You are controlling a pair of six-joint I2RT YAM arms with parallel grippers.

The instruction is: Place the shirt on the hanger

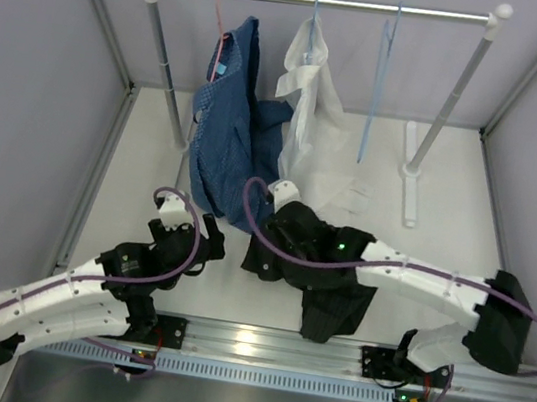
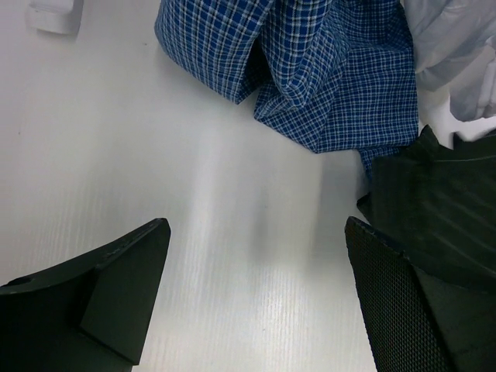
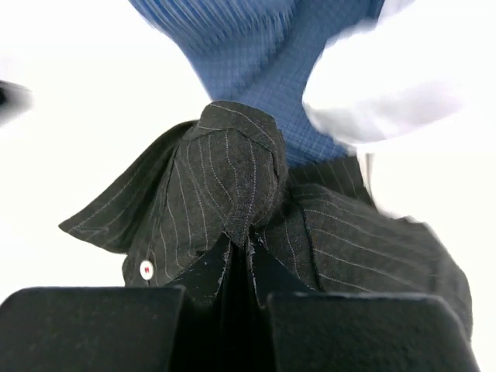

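- In the centre of the overhead view, the black shirt [image 1: 321,288] lies crumpled on the white surface [image 1: 141,172], just above the arms' mounting rail.
- The right jaws are pressed together on a raised fold of the shirt [image 3: 240,186], shown in the right wrist view. A pale button [image 3: 146,270] sits on a flap at lower left.
- The left jaws are spread wide over bare surface [image 2: 232,232] and hold nothing. The shirt's edge [image 2: 446,209] lies at the right of that view, near but not touching.
- The hanger [image 1: 378,86] hangs from the clothes rail [image 1: 318,3] at upper right of centre, well apart from the shirt. From the right jaws it lies straight up the frame and a little to the right.
- The right arm [image 1: 419,279] is the nearer to the hanger. The left arm [image 1: 62,297] sits lower left.
- The hanger is seen almost edge-on, hook at the top, its long axis running down the frame.
- The shirt's heap stretches from upper left to lower right. I cannot tell which way the collar points.
- A blue checked shirt [image 1: 229,124] and a white shirt [image 1: 311,86] hang between the jaws and the hanger's left side. They could snag on the way, I judge.
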